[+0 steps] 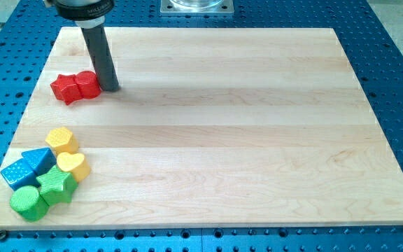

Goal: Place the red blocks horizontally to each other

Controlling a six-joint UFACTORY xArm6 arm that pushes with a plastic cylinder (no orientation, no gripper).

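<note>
Just to the view's left of my tip [110,87] I count two red blocks [75,87], touching each other. Well below it, toward the view's bottom left, sit two yellow blocks [61,138], two blue blocks [28,166] and two green blocks [56,185].

Lab: blue perforated bench [390,84]
</note>
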